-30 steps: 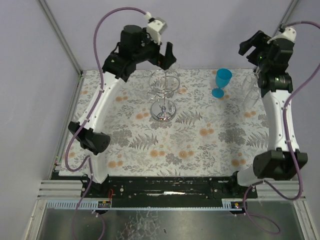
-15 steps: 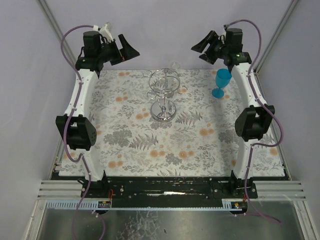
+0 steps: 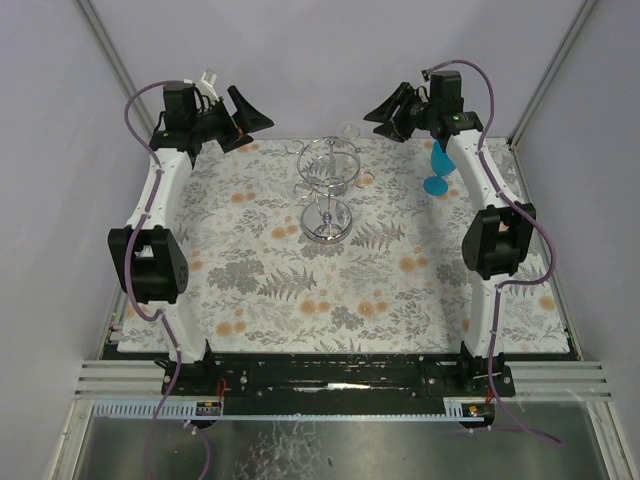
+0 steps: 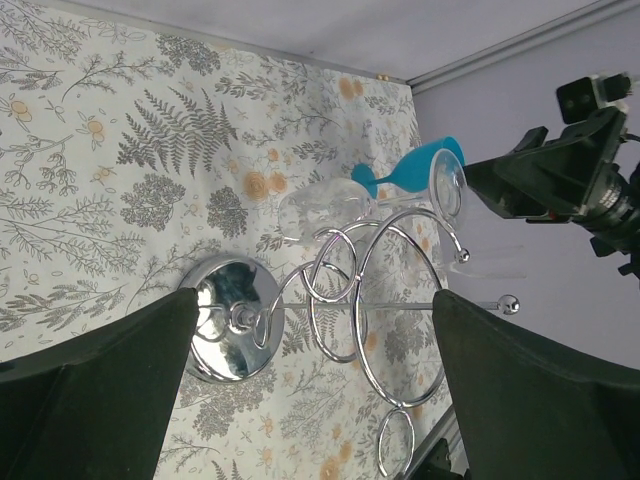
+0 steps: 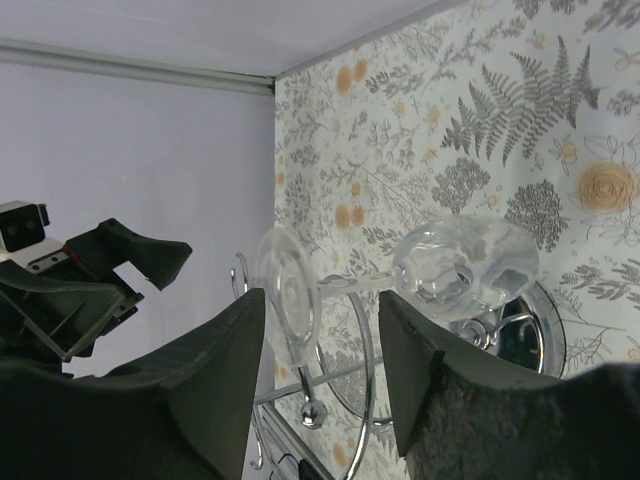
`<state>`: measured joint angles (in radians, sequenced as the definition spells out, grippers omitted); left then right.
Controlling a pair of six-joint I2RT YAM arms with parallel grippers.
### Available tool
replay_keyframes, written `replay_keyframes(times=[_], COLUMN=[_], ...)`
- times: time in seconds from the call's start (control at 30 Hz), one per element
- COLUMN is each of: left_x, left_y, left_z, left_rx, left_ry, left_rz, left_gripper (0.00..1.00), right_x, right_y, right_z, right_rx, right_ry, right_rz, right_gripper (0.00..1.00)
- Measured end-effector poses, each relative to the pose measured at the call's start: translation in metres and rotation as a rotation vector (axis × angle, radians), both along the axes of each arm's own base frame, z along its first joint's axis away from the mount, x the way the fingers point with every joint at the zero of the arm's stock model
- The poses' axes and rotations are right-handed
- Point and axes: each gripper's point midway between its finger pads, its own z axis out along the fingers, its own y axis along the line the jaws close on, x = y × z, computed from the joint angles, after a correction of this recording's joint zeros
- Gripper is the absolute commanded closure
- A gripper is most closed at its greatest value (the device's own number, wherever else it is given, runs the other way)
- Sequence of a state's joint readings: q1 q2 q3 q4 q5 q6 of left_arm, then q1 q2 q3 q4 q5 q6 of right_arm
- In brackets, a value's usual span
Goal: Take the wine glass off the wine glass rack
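The chrome wine glass rack (image 3: 326,190) stands at the middle back of the table. A clear wine glass (image 3: 348,130) hangs upside down from its far ring. In the right wrist view the glass (image 5: 462,266) and its foot show between my open fingers, with the rack (image 5: 352,372) behind. In the left wrist view I see the rack (image 4: 232,316) and the glass (image 4: 322,212). My left gripper (image 3: 252,119) is open and empty, up at the rack's left. My right gripper (image 3: 381,108) is open and empty, up at the rack's right, close to the glass's foot.
A blue goblet (image 3: 437,172) stands at the back right, partly behind the right arm; it also shows in the left wrist view (image 4: 415,168). The floral table cover (image 3: 300,300) ends at purple walls behind and at both sides.
Both arms have swung from raised poses to lower ones at the back. Since half a second ago both grippers have moved down toward the rack top.
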<state>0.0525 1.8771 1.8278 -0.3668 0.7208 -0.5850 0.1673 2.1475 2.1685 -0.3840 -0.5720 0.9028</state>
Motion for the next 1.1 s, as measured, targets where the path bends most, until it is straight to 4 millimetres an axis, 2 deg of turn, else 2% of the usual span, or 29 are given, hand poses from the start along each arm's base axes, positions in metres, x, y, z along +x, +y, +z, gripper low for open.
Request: replay_keyframes(times=[0.1, 0.4, 0.63, 0.97, 1.1], left_x=[-0.003, -0.007, -0.008, -0.011, -0.011], left_y=[-0.001, -0.002, -0.002, -0.003, -0.003], left_z=[0.000, 0.000, -0.001, 0.000, 0.000], left_rx=[-0.004, -0.005, -0.006, -0.003, -0.002], left_ry=[-0.001, -0.004, -0.002, -0.007, -0.008], left_rz=[-0.005, -0.010, -0.015, -0.023, -0.025], left_gripper=[0.00, 0.00, 0.00, 0.00, 0.00], right_x=[-0.007, -0.019, -0.020, -0.016, -0.014], right_y=[0.004, 0.010, 0.013, 0.016, 0.017], right_z=[-0.014, -0.034, -0.029, -0.022, -0.018], right_rx=[-0.004, -0.015, -0.002, 0.032, 0.046], right_ry=[0.047, 0.097, 0.081, 0.062, 0.056], right_rz=[0.020, 0.045, 0.060, 0.056, 0.056], right_gripper=[0.45, 0.47, 0.50, 0.64, 0.65])
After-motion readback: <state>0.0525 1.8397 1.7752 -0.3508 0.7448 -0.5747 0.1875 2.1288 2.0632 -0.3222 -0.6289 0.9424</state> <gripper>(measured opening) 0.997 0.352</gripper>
